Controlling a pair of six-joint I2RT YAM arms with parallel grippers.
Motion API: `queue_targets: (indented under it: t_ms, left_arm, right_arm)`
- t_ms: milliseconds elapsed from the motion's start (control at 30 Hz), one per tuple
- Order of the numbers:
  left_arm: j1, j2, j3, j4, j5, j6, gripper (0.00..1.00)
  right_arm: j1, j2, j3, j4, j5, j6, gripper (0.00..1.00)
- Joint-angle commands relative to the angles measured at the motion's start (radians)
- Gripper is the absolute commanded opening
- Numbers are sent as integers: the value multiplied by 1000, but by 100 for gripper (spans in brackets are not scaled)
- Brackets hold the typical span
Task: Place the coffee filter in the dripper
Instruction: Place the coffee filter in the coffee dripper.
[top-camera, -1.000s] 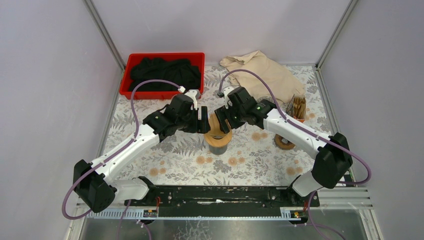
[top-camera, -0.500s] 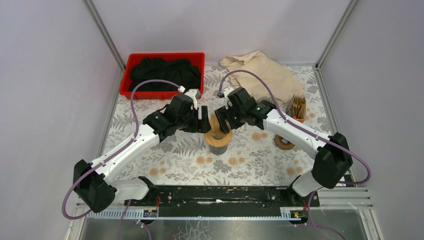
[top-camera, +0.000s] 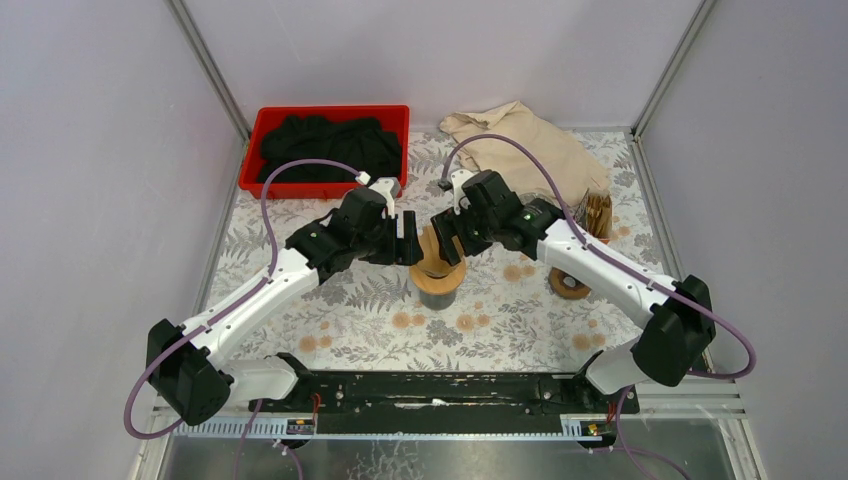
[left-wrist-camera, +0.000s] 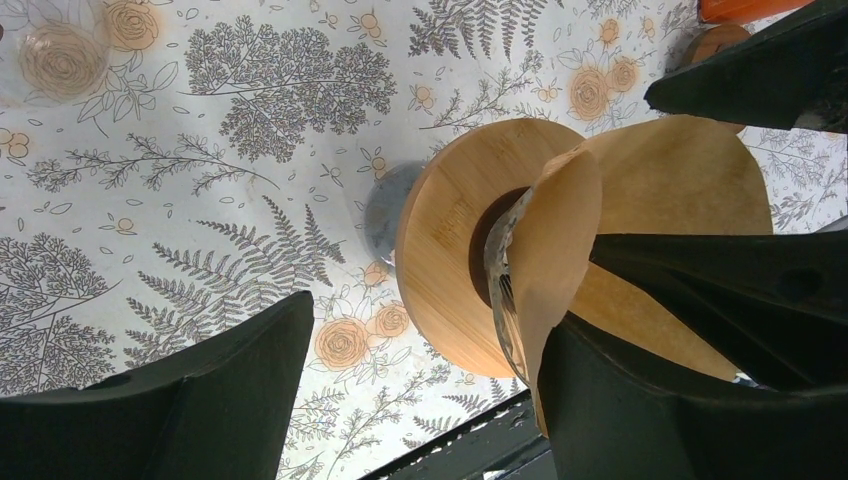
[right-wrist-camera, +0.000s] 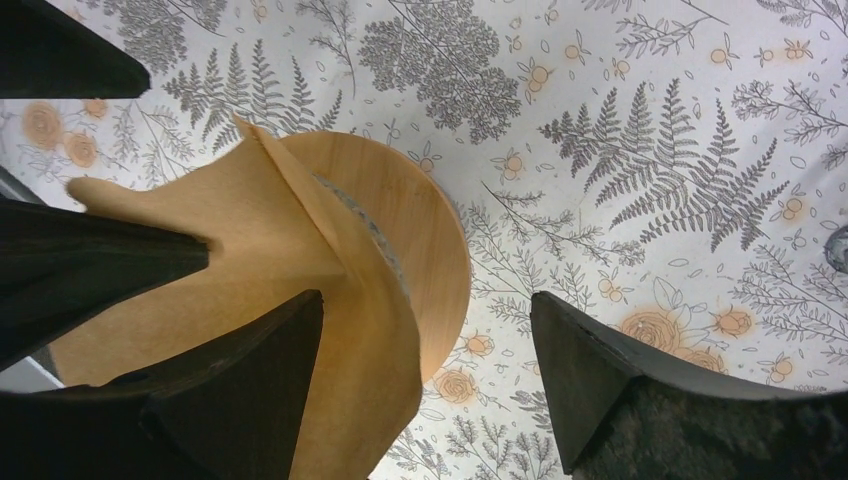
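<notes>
Desk: The desk (top-camera: 340, 300) has a cloth with ferns and flowers on it.
Dripper: The dripper (left-wrist-camera: 445, 250) stands in the middle of the desk. It has a round wooden ring with a glass rim (left-wrist-camera: 500, 280) in its hole. It sits on a clear glass cup (left-wrist-camera: 385, 210).
Filter: The brown paper filter (left-wrist-camera: 680, 170) is in the dripper. Its low part goes down into the hole of the ring. Its sides stand up high above the ring, and 1 side is folded over.
Left end effector: The left end effector (top-camera: 410, 240) is at the left side of the dripper. It is released, with its 2 fingers far apart. 1 finger is right against the filter. I cannot tell if it pushes on the paper.
Right end effector: The right end effector (top-camera: 448, 240) is at the right side of the dripper. It is released too, its 2 fingers spread wide. 1 finger is over the filter, the other is over the bare desk.
Red tray: The red tray (top-camera: 262, 130) is at the back left, with a black cloth (top-camera: 320, 140) in it.
Tan cloth: The tan cloth (top-camera: 520, 140) lies at the back right.
</notes>
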Motion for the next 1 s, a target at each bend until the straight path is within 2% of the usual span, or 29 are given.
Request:
queue_targets:
  t_ms: [0,233,967]
  left_arm:
    - [7,-10,3,62,12,-7,85]
    - [7,-9,-4,62,10,-5,85]
    - [8,-33,-7,68,6,-13,85]
  right_arm:
    - [-5,-12,54,7,-53,18,83]
    - [-5,35,38,31,-76,31,84]
    - [-5,100,26,-22,47,-1,84]
